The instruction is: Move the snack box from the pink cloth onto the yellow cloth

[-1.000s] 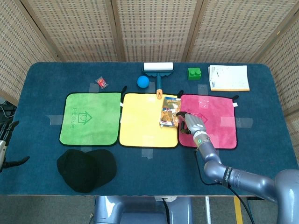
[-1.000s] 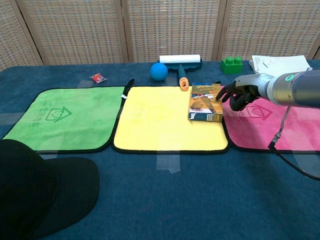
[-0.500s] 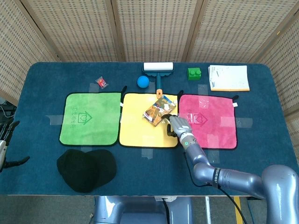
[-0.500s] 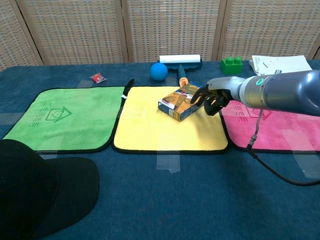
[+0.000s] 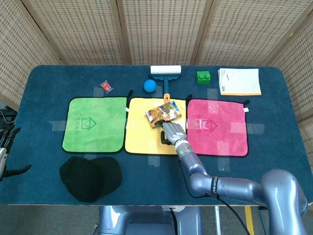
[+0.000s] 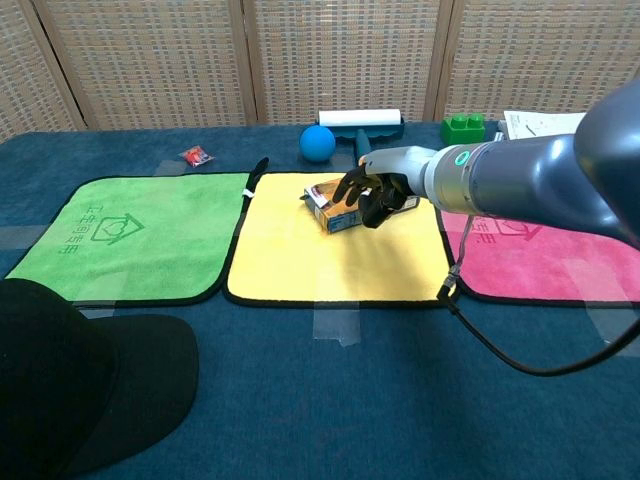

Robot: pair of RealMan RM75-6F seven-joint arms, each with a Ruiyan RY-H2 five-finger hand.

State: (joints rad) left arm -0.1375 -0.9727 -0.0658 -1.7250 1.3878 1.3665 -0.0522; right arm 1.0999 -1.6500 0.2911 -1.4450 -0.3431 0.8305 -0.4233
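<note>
Yellow cloth [image 5: 149, 129], head view: I see one snack box [image 5: 163, 113] on its back half, long axis slanting left-right. Right hand [image 5: 172, 132] touches it; grasp unclear.

Chest view: three cloths, pink cloth [image 6: 560, 250] bare; fingers [image 6: 372, 195] curl over the box [image 6: 330, 203].

Snack box on the yellow cloth

Orange printed snack box [image 5: 163, 113] lies flat, askew, on the yellow cloth's [image 5: 142, 134] far half; pink cloth [image 5: 222, 128] bare.
</note>
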